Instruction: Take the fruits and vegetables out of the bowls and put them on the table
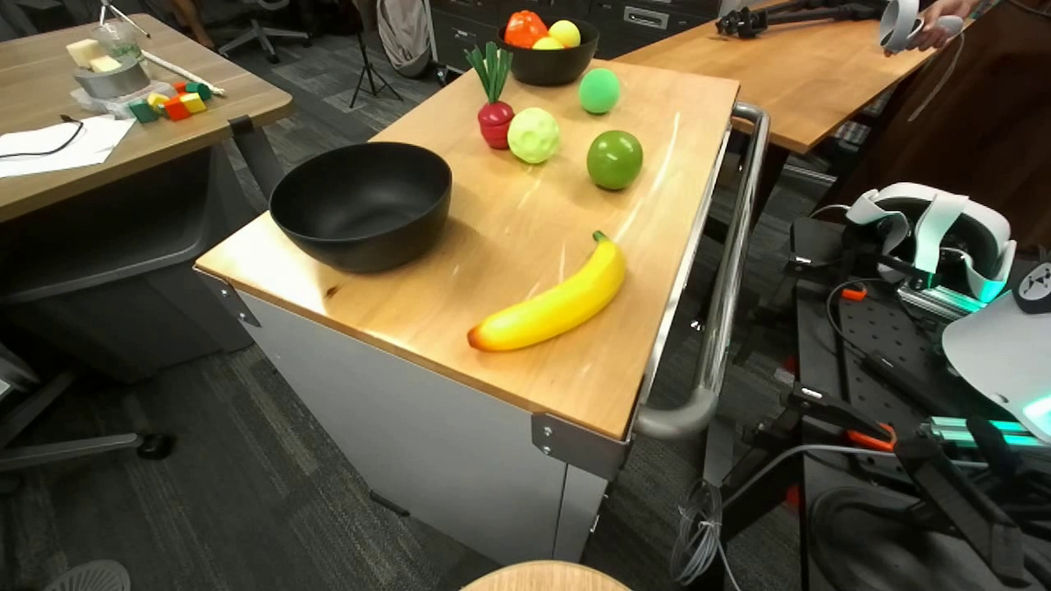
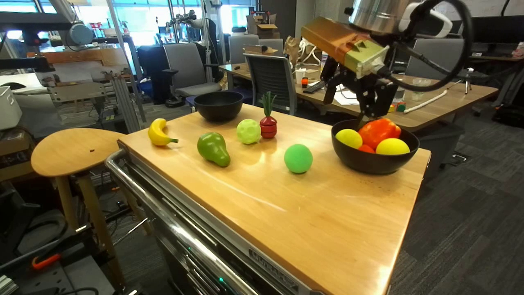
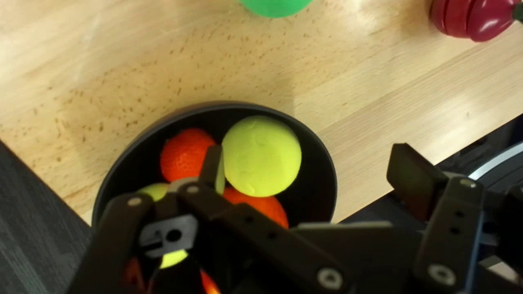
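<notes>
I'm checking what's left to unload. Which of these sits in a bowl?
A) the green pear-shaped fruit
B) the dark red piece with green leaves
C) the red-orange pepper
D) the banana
C: in both exterior views the red-orange pepper sits inside a black bowl, while the other three rest on the table.

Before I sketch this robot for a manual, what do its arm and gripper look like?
The gripper is black, with jointed fingers and metallic screw heads. The visible arm is silvery and white, carrying an orange and yellow-green block and a looping black cable.
</notes>
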Motion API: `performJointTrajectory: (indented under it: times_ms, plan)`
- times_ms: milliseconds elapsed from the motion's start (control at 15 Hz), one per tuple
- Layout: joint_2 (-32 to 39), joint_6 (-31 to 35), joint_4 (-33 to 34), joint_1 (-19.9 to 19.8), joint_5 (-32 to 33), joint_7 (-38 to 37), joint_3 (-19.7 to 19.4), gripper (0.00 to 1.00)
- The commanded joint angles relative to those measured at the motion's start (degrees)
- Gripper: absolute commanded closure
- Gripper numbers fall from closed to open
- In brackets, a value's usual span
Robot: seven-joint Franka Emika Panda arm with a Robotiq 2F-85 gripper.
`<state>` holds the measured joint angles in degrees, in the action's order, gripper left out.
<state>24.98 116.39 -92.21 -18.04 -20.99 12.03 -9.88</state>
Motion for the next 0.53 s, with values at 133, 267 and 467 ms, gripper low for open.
performJointTrajectory:
  times_ms: [133, 267, 467]
  plan:
    - [5.11, 0.35, 4.6, -1.05, -5.93, -14.34, 1.19, 0.0]
    - [4.66, 2.2, 3.66, -1.3, -9.14, -17.56, 1.6, 0.0]
    - [4.1, 6.08, 2.93, -1.35, -13.81, -21.87, 1.95, 0.0]
